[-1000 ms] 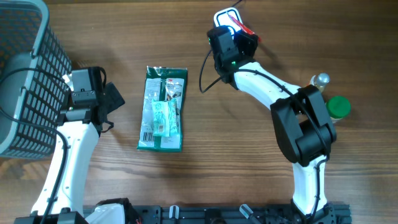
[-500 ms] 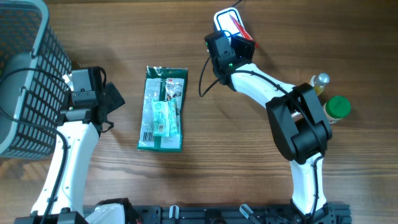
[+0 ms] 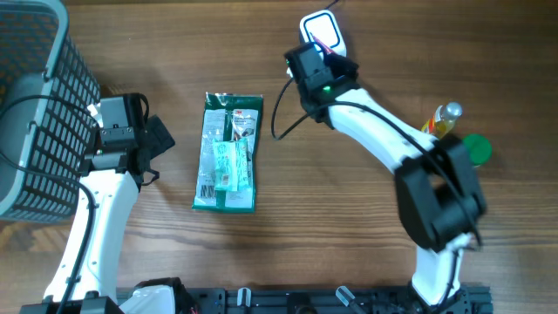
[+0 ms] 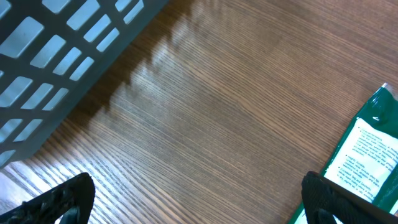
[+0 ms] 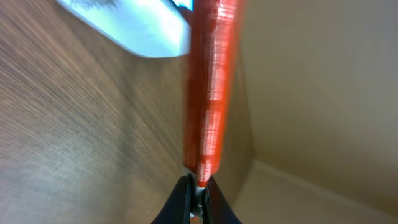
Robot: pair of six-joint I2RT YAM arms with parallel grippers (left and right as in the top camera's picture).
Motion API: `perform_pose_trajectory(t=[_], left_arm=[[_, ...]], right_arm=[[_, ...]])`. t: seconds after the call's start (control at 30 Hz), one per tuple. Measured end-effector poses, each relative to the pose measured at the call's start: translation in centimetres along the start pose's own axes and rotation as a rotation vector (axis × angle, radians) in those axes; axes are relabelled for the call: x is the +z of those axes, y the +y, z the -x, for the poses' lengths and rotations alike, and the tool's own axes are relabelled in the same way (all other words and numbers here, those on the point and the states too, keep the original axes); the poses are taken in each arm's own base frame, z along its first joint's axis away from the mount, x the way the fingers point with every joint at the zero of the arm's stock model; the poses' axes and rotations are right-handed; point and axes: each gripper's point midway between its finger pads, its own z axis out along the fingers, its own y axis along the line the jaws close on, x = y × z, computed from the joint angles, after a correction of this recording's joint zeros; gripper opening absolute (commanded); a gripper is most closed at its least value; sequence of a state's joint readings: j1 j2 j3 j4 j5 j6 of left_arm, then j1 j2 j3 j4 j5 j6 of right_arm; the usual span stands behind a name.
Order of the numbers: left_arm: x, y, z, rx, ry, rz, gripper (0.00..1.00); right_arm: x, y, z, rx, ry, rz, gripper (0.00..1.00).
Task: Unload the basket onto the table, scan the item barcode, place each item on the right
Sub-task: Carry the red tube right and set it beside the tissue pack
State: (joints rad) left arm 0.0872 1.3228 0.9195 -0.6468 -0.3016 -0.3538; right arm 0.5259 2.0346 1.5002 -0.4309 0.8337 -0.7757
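**Mid-surface, a green packet waits; red item gripped at the scanner at the far edge**

The green packet [image 3: 227,153] lies flat near the middle of the wooden surface [image 3: 349,227]. Its long side runs away from the robot, printed face up w/ a pale label on it. No barcode can be picked out for sure at this size; the white panel along its left edge is the likely spot. A small pale teal packet lies on top of the green one.

Step in hand, as I judge it: holding a red item at the scanner, to scan it. The right pincer [image 5: 198,190] is clamped tight on a thin red item, separate from the white scanner [image 3: 321,30]. That's at the far edge of the surface, beyond & to the right of the packet, well apart from it. Its wrist view shows the red item running straight out from btwn the fingertips, past the white body. The scanner is resting on the surface.

Next move prob. calls for carrying the red item away to the right and setting it down.

The left pincer [image 4: 198,202] stands wide, holding nothing, near the packet's left side; the packet's corner shows at the right edge of its wrist view. Farther left sits a grey basket [image 3: 35,105]. Off to the right, by the right arm: a small bottle [image 3: 448,114] and a green lid [image 3: 476,149], uninvolved.
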Motion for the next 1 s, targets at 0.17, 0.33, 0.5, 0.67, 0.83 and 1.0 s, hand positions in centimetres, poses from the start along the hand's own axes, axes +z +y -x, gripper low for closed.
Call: perform_pose_trajectory(t=[0.17, 0.33, 0.5, 0.67, 0.83, 1.0], left_arm=[[0.0, 0.0, 0.0, 0.0, 0.0, 0.0, 1.0], [0.0, 0.0, 0.0, 0.0, 0.001, 0.0, 1.0], [0.0, 0.0, 0.0, 0.0, 0.0, 0.0, 1.0], [0.0, 0.0, 0.0, 0.0, 0.0, 0.0, 1.0], [0.0, 0.0, 0.0, 0.0, 0.001, 0.0, 1.0], [0.0, 0.0, 0.0, 0.0, 0.001, 0.0, 1.0]], right_arm=[[-6.9, -1.5, -4.0, 0.29, -0.051, 0.237, 0.04], [-10.0, 3.0, -9.1, 0.587, 0.128, 0.583, 0.04], [-9.4, 9.2, -13.5, 0.75, 0.392, 0.698, 0.04], [-8.2, 15.1, -17.6, 0.837, 0.576, 0.684, 0.61], [-6.5, 18.1, -18.6, 0.893, 0.577, 0.655, 0.64], [-5.3, 17.6, -16.7, 0.967, 0.491, 0.643, 0.54]])
